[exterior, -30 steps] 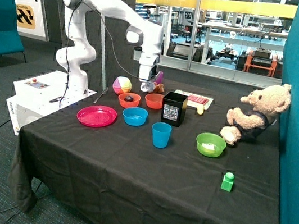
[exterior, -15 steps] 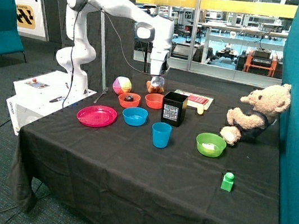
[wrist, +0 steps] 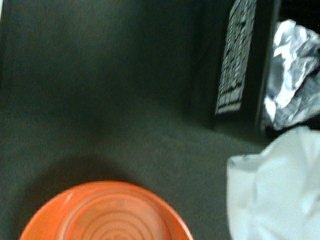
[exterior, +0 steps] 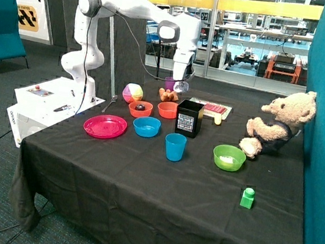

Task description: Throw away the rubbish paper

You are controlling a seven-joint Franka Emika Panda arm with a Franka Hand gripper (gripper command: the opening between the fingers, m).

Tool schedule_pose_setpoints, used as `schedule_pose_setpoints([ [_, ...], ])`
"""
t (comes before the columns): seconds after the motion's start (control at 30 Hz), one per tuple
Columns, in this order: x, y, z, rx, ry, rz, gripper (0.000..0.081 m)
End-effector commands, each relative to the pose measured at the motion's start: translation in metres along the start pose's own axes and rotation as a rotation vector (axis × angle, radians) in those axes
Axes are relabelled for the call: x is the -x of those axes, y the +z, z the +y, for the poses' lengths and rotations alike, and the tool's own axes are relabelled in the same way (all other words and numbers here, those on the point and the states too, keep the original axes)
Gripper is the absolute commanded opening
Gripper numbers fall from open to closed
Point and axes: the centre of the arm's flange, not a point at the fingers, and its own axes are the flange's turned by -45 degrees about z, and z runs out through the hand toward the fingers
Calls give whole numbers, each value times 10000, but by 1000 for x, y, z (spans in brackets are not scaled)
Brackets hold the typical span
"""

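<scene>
Gripper (exterior: 181, 86) clamped on a rubbish paper wad (wrist: 272, 195), held above the table between orange bowl (wrist: 107, 212) and black bin (exterior: 188, 118) — release short of the opening likely drops it outside, beside the bin.

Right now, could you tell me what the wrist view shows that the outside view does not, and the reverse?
Only the wrist view shows a crumpled foil wad already lying inside the black bin, and the orange bowl below the gripper empty. Only the outside view shows the whole table: pink plate, blue bowl, blue cup, green bowl, teddy bear and green block. Both show the bin, the orange bowl, and the paper wad carried at the gripper.
</scene>
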Motion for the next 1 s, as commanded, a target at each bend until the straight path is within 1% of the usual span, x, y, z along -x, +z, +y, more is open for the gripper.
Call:
schedule_pose_setpoints([
  [0.0, -29, -13, 13, -13, 409, -48, 0],
  [0.13, -33, -11, 22, -12, 556, -48, 0],
  [0.33, -37, 1, 39, -12, 749, -48, 0],
  [0.57, -45, 28, 59, -11, 1068, -49, 0],
  [0.73, -47, 39, 63, -11, 1088, -49, 0],
  [0.8, -50, 46, 64, -11, 1021, -49, 0],
  [0.97, -56, 57, 64, -11, 975, -49, 0],
])
